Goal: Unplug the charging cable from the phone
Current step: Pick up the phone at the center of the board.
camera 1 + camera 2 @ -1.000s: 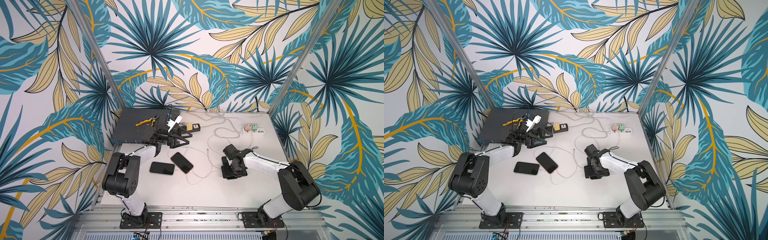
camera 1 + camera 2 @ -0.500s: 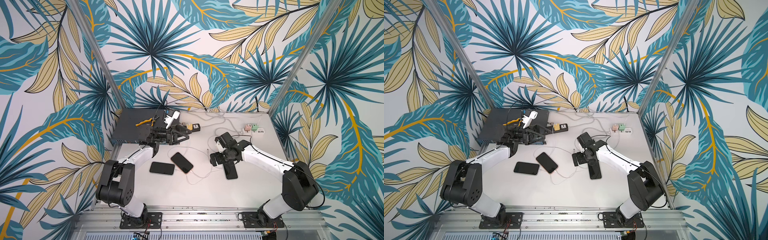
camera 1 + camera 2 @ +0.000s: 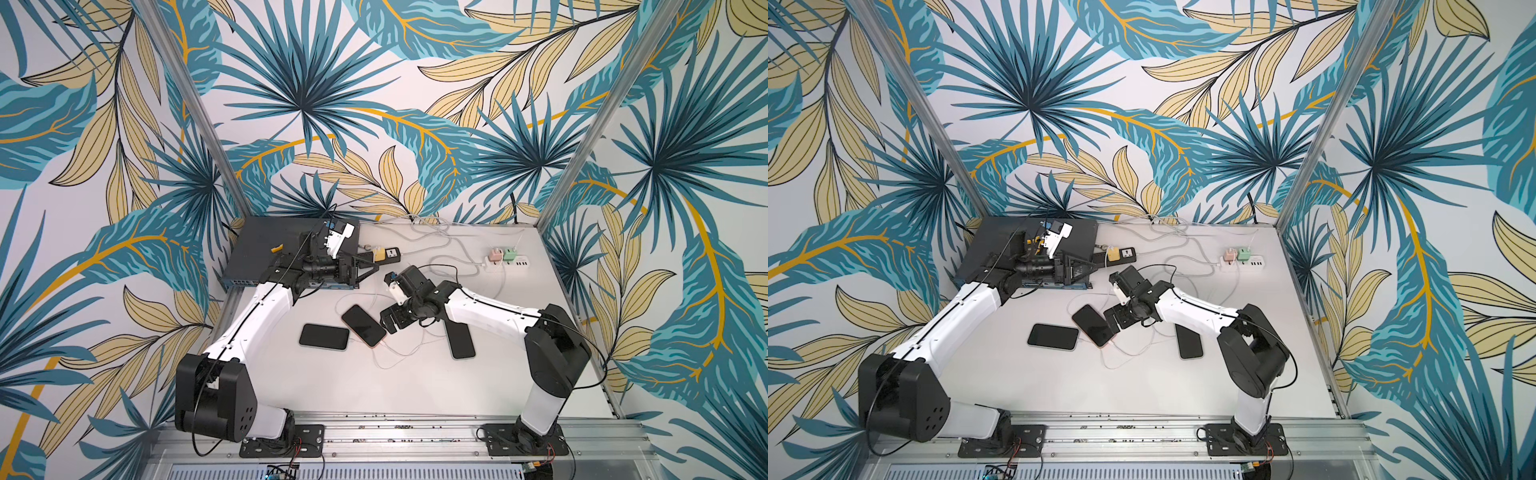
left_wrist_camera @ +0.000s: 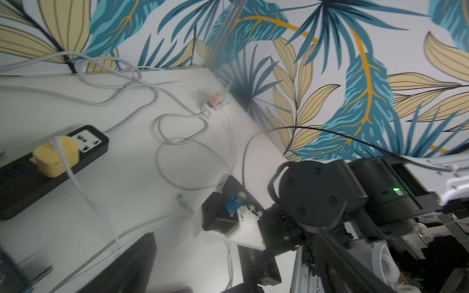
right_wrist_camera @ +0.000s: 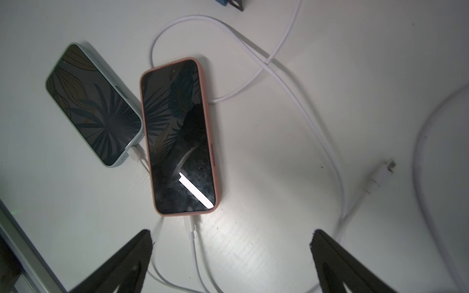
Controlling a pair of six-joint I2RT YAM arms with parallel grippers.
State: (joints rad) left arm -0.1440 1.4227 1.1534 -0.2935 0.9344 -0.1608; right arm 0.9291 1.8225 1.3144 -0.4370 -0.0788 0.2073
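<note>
White table (image 3: 374,386): three phones (image 3: 362,325), cables (image 5: 193,243), power strips (image 3: 390,253).

Both top views look down from high above the front edge of the table (image 3: 415,386), facing the back wall (image 3: 374,124). They share almost the whole scene, including the left arm (image 3: 257,316) and right arm (image 3: 490,309). The left wrist view sits high near the table's rear, looking across the black power strip (image 4: 50,162) toward the right arm. The right wrist view looks nearly straight down, close above the pink-cased phone (image 5: 177,137), also seen in both top views.
</note>
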